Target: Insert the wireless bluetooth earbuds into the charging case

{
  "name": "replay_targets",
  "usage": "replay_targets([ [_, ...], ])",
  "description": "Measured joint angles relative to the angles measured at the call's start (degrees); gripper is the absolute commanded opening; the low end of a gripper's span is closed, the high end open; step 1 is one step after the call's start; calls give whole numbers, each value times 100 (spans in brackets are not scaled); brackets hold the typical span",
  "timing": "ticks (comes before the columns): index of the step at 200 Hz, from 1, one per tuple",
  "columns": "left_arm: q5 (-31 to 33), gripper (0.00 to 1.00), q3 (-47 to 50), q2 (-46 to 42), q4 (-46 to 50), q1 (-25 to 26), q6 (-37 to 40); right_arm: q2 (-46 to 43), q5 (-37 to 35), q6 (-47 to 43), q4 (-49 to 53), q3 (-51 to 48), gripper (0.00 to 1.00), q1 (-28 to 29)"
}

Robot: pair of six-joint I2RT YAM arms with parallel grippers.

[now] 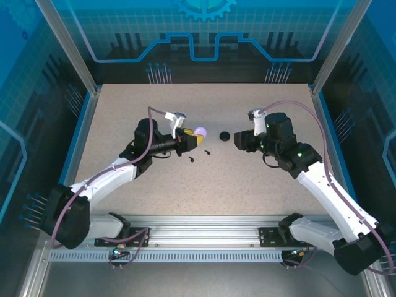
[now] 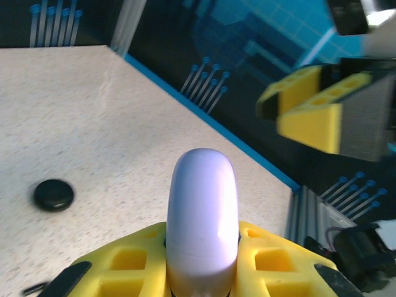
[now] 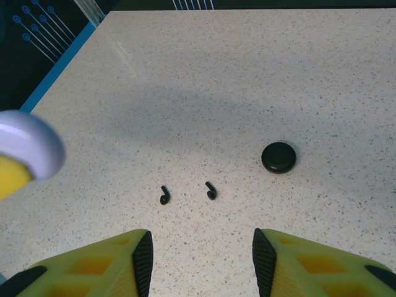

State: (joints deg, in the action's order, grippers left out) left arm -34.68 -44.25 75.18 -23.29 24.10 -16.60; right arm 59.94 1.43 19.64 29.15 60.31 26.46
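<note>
Two tiny stemmed earbuds lie loose on the speckled table: the left black earbud and the right black earbud, near each other but apart, each with its bud end low and its stem angled up in the right wrist view; the black case, a round glossy puck, lies flat and closed on the table, off to their right; the lavender case, smooth and rounded, is clear of the table, clamped edge-on in the left gripper.
</note>
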Motion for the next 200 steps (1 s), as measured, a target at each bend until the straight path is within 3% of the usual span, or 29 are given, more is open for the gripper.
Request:
replay_targets([
  [75,66,8,-645,1261,638,-844,0,-4,2,-7,66,-2,49,0],
  [155,385,7,-1620,2765,1405,-1095,2,-7,-2,-46,94,-2,49,-39],
  [200,560,12,-1910,3311,1930,-1132,35,-105,-46,-44,92,-7,49,-66],
])
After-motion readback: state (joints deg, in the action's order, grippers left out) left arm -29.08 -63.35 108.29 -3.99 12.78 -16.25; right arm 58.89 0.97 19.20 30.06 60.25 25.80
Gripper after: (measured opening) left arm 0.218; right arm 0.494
